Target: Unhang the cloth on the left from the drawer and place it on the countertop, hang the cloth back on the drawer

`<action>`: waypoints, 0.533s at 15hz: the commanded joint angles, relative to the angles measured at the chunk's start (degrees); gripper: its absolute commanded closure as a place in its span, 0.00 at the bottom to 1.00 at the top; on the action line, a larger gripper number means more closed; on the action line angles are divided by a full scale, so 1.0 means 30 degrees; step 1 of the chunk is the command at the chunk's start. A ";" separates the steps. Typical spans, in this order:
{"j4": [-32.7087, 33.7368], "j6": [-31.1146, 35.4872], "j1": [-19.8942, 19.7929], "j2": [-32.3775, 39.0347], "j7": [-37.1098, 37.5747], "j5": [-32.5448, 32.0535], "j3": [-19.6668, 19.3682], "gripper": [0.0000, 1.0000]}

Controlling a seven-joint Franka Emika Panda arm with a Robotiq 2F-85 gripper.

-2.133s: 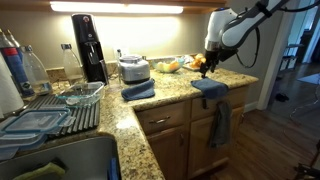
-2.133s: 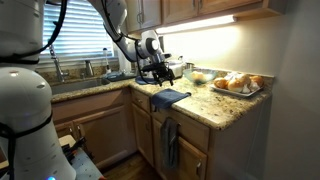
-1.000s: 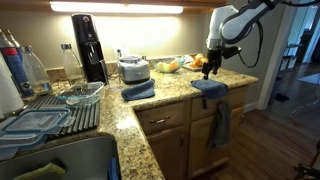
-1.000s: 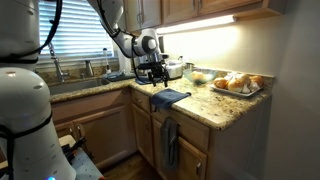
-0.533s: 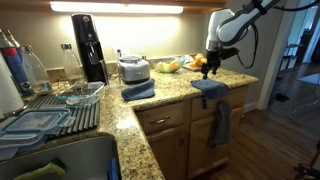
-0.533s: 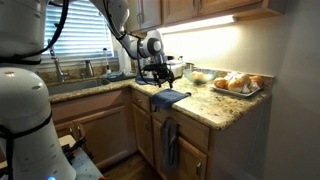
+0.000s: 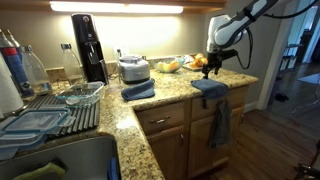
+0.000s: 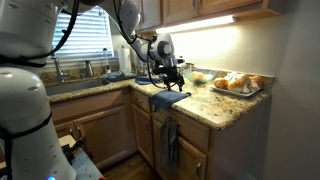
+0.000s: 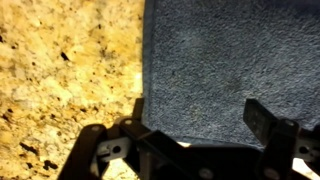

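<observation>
- Granite countertop [image 7: 175, 90] wraps this kitchen corner. The cloth [image 7: 210, 87] lies on it straight above the drawer [image 7: 200, 112], and its near hem seems to lap over the rounded edge.
- My gripper [image 7: 212, 65] hangs lower above the drawer, right over the cloth. Its jaws are spread wide and it has hold of nothing. In the wrist view the fingers [image 9: 262, 120] straddle the fabric close to its hem.
- I judge the laying-down as done; hanging the cloth back is what remains.
- If I close too high, the pads will meet on air or nip only the nap, and the cloth will slide out on the lift.
- If I come down too hard, the fingertips will grind on granite.
- Any sideways drag could pull the cloth off the edge and past the drawer to the floor.
- A second cloth [image 7: 221, 125] hangs down below the drawer. Lowering carelessly could snag it or knock it loose.
- Draping too little fabric over the drawer would let the cloth slip off.
- A plate [image 8: 250, 92] of food sits well back from the drawer, where a swinging cloth might brush it.
</observation>
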 commanded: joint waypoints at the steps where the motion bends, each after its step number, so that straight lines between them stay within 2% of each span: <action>1: 0.1783 -0.1440 -0.0395 0.1383 0.0383 0.0723 -0.0185 0.00; 8: 0.4203 -0.3180 -0.0951 0.3428 0.0254 0.2584 0.0026 0.00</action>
